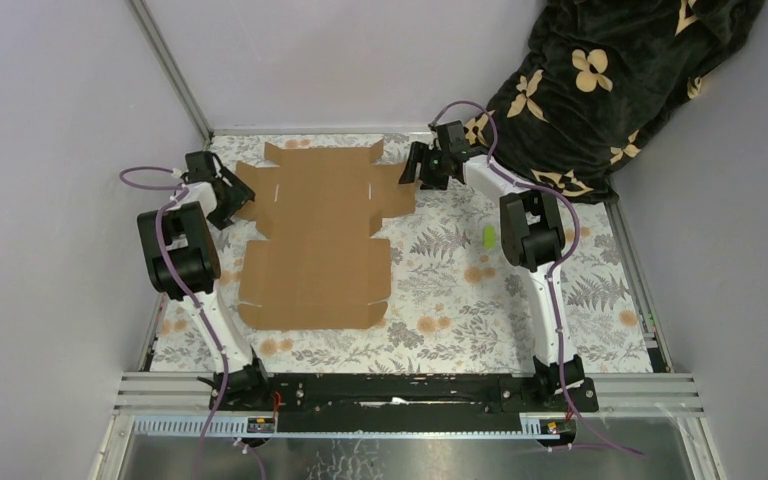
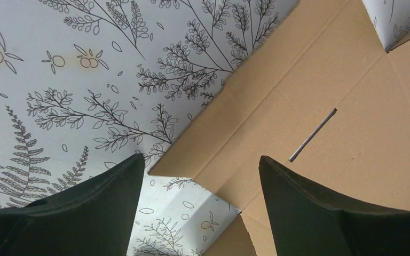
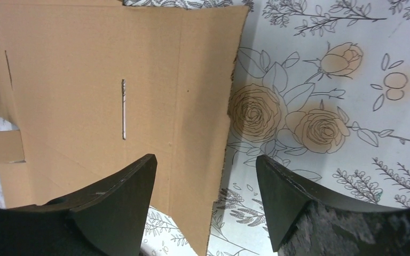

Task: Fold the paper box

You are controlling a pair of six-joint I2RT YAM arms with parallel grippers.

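paper box (image 1: 315, 240) flat, long axis near-far | left gripper (image 1: 237, 196) spread | right gripper (image 1: 412, 170) spread

Plain brown corrugated paper box (image 1: 320, 235). White bench (image 1: 460, 310) printed with grey ferns and peach-tinted roses. Black cloth (image 1: 600, 90) with tan flower motifs. Small lime-green block (image 1: 488, 236). White-and-black arms (image 1: 545, 300) with purple cables (image 1: 150, 175).

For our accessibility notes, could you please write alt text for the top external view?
A flat, unfolded brown paper box lies on a floral table. The left tool and right tool, both open, sit at its far side flaps; a green block lies to its right.
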